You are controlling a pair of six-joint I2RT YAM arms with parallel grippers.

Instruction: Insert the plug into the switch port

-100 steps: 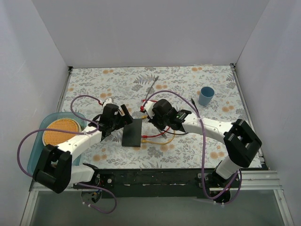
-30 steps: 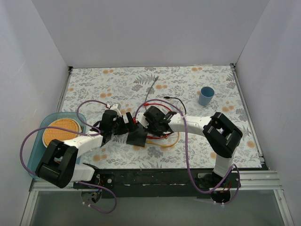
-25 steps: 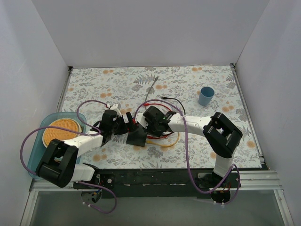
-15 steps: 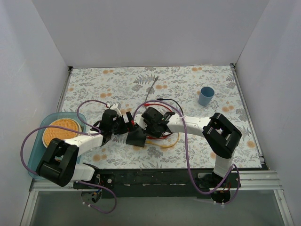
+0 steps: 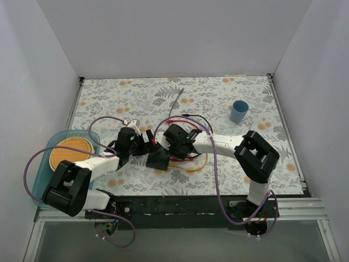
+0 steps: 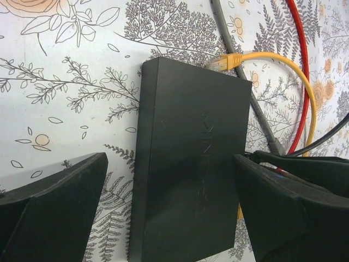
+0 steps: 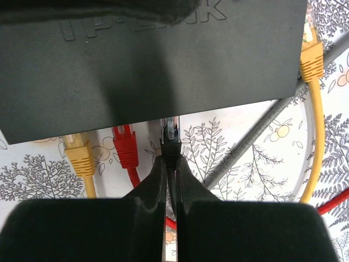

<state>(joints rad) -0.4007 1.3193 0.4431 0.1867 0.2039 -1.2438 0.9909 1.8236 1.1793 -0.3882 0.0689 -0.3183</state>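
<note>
Since the earliest top view the right arm had folded in leftward and the switch (image 5: 158, 158) had turned and lay closer under both wrists. Right gripper (image 7: 170, 164): fingers (image 7: 155, 183) pressed together on the dark boot of the plug (image 7: 172, 131), whose clear head stuck out ahead of the tips. The head pointed at the switch's port edge and sat just at it. Seating could not be told, as the ports were hidden under the box's overhang. Beside it on the same edge were a red plug (image 7: 125, 144) and a yellow plug (image 7: 79, 155), both apparently already home. Left gripper (image 6: 170, 158): jaws spread as wide as they went, one finger on each side of the switch, nothing clamped. One finger was apart from the box; the other was at its edge, contact uncertain. The switch lay flat on the flowered cloth (image 5: 218, 98), mid-table, with loose cables trailing off to the right. Judgement: plug light and rigid, the latch tab likely brittle, and the cable springy enough to twist it off line. Best held on the boot behind the head, as here. The box looked light and liable to slide on the cloth under a push, so it probably wanted bracing on its long sides.
</note>
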